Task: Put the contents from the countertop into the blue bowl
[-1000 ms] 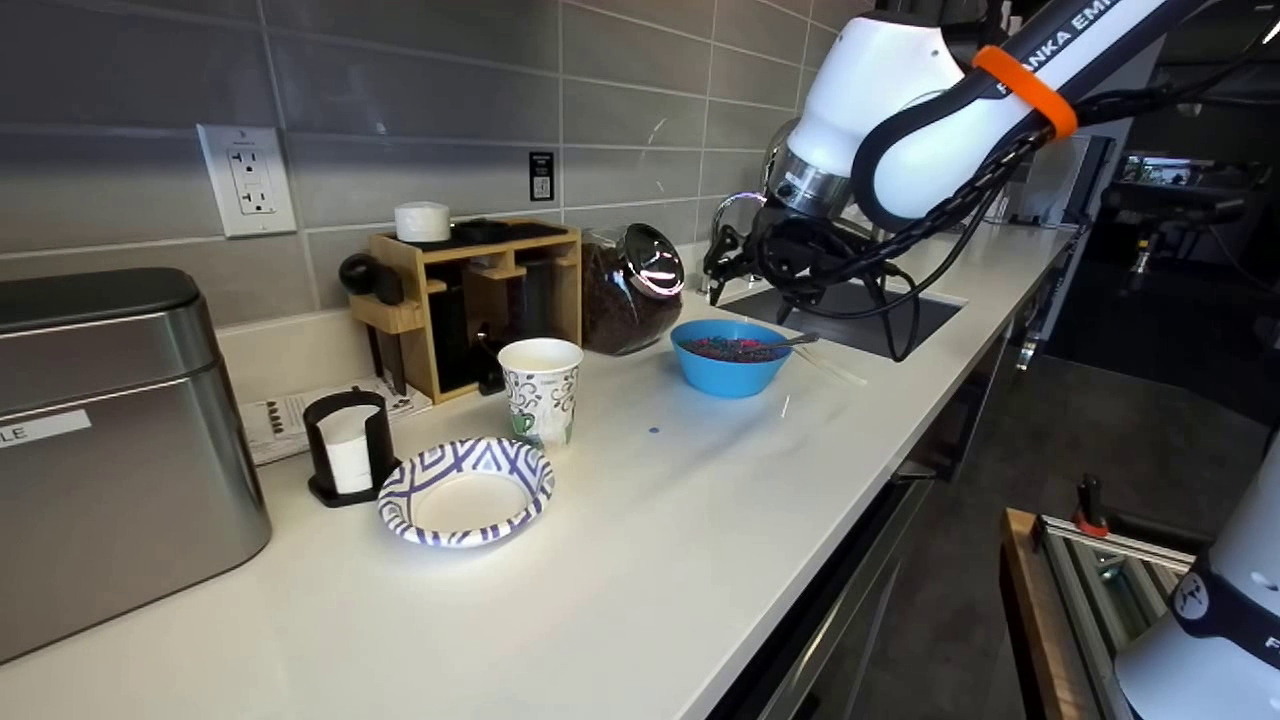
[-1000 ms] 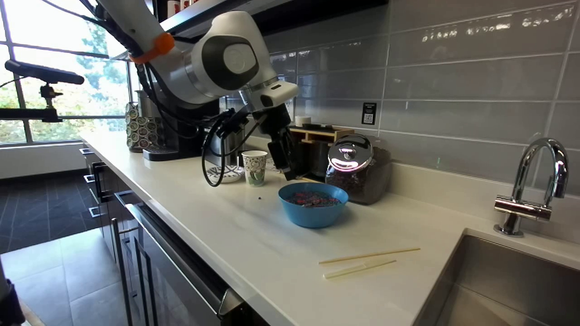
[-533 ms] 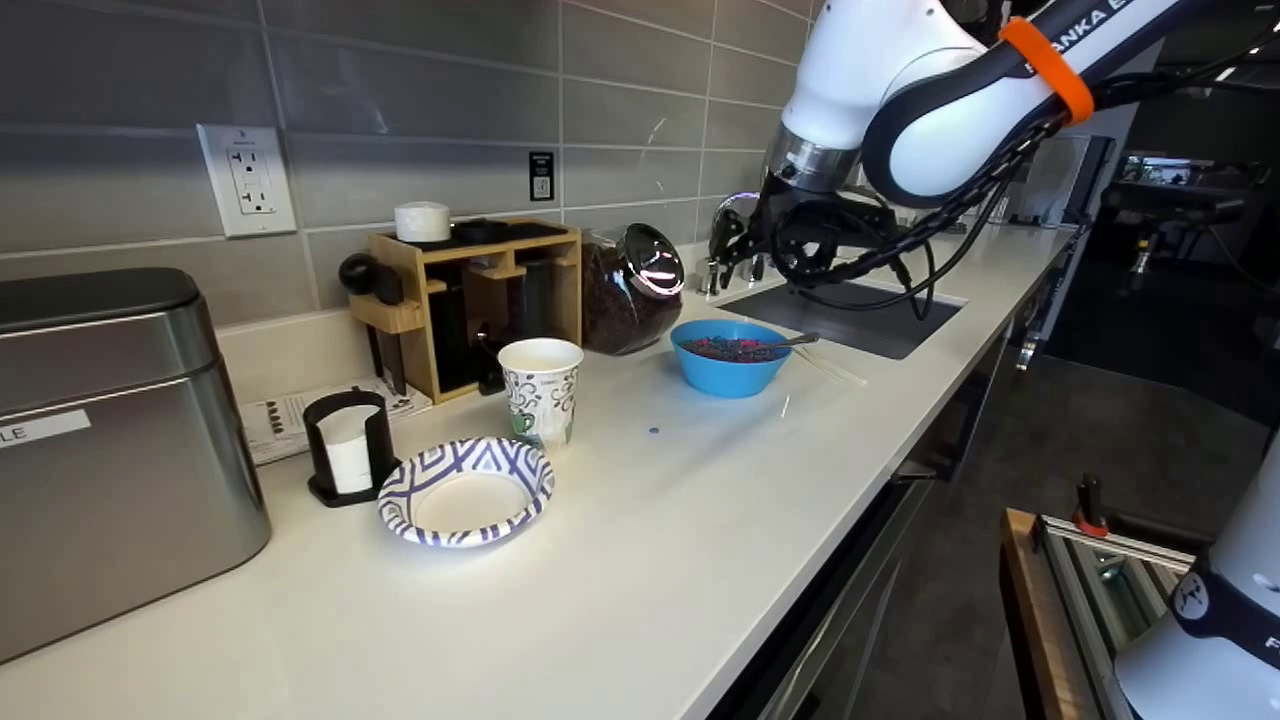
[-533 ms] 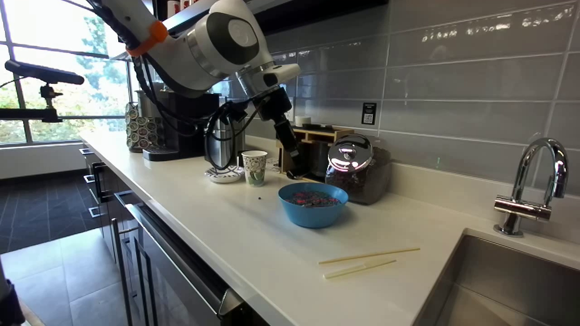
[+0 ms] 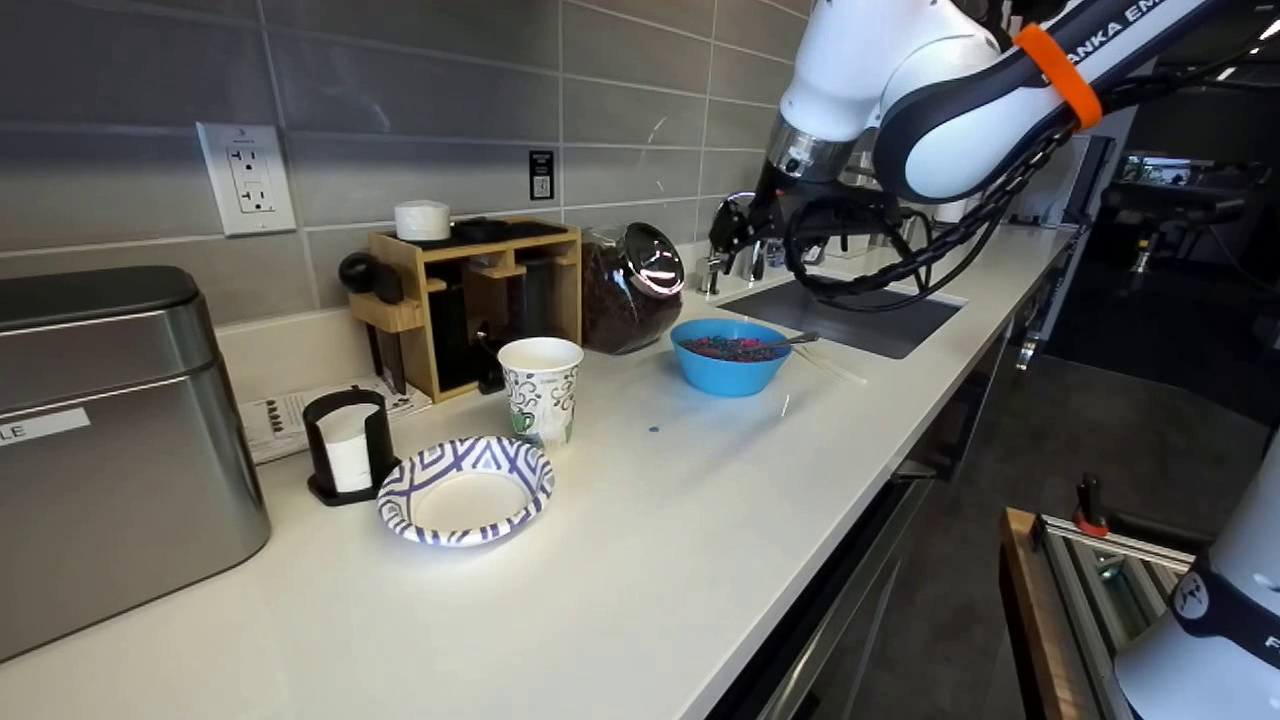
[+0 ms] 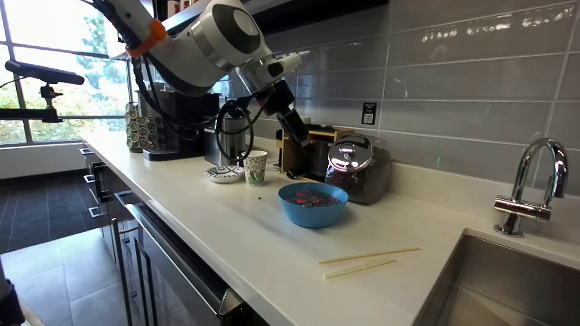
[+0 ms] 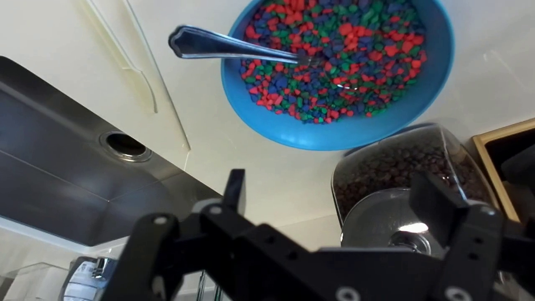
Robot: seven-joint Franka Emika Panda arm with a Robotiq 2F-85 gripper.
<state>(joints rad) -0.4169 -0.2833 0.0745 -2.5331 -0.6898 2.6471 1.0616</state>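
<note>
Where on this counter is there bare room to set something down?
The countertop is bare between the patterned bowl and the front edge, and between the blue bowl and that edge. It is crowded toward the wall, where the wooden rack and glass jar stand close together, near the blue bowl.

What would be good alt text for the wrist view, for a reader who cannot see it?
A blue bowl of red, green and dark blue bits, with a metal utensil sticking out, stands on a pale countertop. The open black gripper shows below, partly hiding a jar of brown beans; at left is a sink.
</note>
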